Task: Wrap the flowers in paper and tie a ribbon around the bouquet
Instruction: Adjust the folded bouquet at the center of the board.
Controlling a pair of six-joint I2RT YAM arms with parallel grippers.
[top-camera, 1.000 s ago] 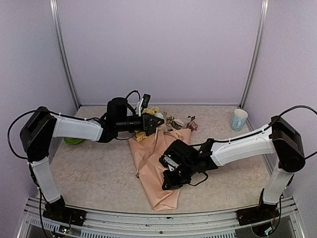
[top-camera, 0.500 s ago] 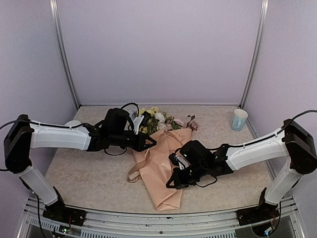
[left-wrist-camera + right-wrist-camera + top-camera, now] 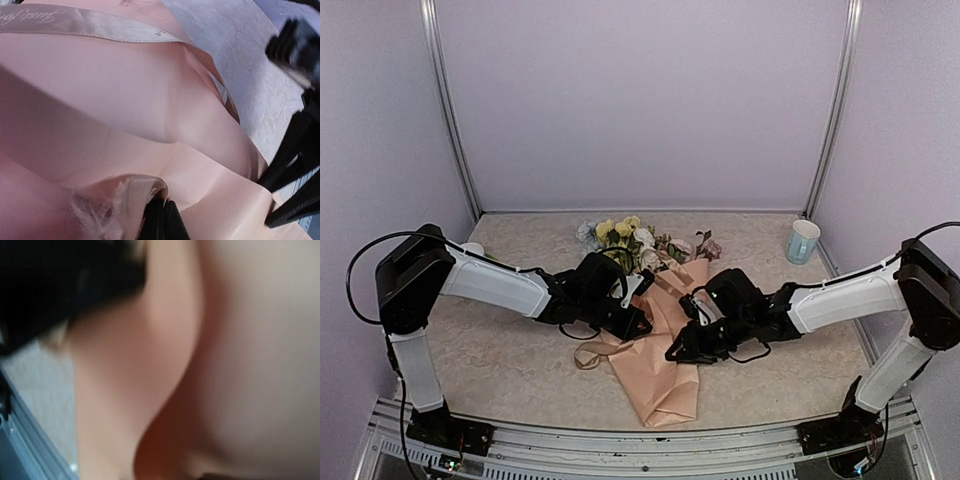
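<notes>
Tan ribbon (image 3: 75,22): in the left wrist view a printed length crosses the top of the frame, lying over the paper. In the top view a slack loop lies on the table (image 3: 510,360), lower left of the cone.
Left gripper (image 3: 161,216): centre-left of the top view, pressed low against the cone's left flank. My fingers are fully together and the ribbon's frayed end curls right into the tips, so I judge it pinched there.
Step in hand: I read this as leading the ribbon around the waist of the bouquet (image 3: 655,335). No knot shows yet.
Peach paper (image 3: 660,385): centre, rolled as a cone, with its point toward the bottom edge and its mouth toward the upper centre.
Flowers (image 3: 620,232): upper centre, with blooms spilling from the cone's mouth.
Doing it well: I pull the pinched end gently and low across the paper, taking up the loose loop without dragging the cone sideways or creasing it.
Right gripper (image 3: 682,348): centre-right, against the cone's right flank. Its own view is a blur of paper, but it stands partly open and is still opening, gripping nothing.
Right side's job: move along the cone to take a new hold.
</notes>
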